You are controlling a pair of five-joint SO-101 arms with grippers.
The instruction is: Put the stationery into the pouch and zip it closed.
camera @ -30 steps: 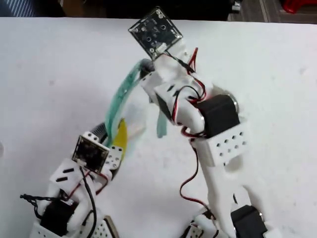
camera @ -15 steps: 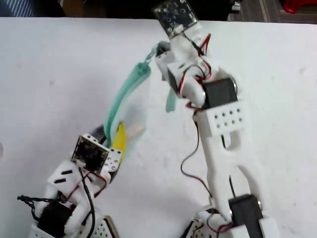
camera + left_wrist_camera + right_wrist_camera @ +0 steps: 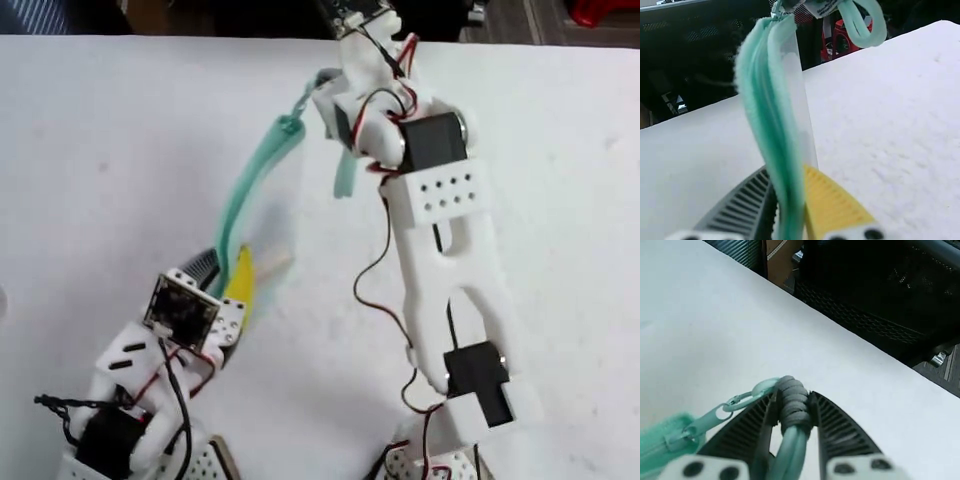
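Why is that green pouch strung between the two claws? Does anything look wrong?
Nothing looks spilled or torn. The odd part is the pouch: it runs in a bowed line, on edge, between the left claw, shut on one end, and the right claw, shut on the zip's pull cord.
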